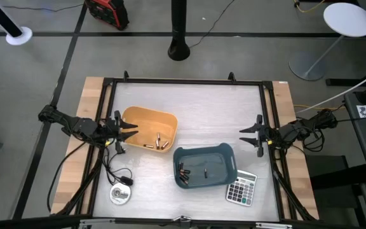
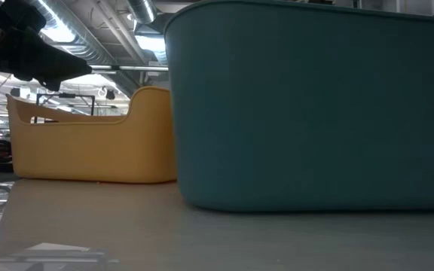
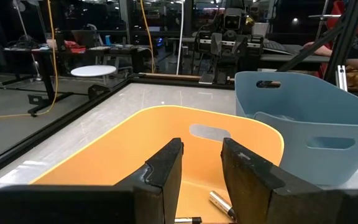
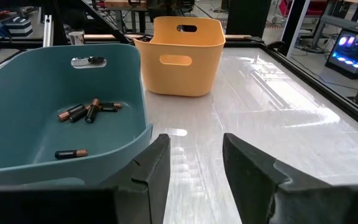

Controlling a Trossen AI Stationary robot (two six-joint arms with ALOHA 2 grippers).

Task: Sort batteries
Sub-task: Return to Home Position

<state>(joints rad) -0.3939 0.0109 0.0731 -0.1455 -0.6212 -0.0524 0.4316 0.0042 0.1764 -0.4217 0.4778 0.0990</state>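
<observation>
Silvery batteries [image 1: 158, 141] lie on the floor of a yellow bin [image 1: 170, 121]; one [image 3: 220, 205] shows past my left fingers. Dark batteries with coppery ends [image 4: 89, 110] lie in a blue bin [image 1: 229, 156], in a small heap plus one apart [image 4: 71, 154]. My left gripper [image 3: 201, 165] stands open and level at the yellow bin's left rim [image 1: 129, 129], with nothing between its fingers. My right gripper [image 4: 194, 163] stands open at the table's right side [image 1: 249, 135], to the right of the blue bin, and is empty.
A calculator [image 1: 241, 189] lies right of the blue bin near the table's front edge. A round silver disc [image 1: 119, 194] and a thin black cable [image 1: 121, 180] lie at the front left. A black frame [image 1: 183, 82] rims the table. Bare tabletop [image 1: 221, 121] lies between the bins and my right gripper.
</observation>
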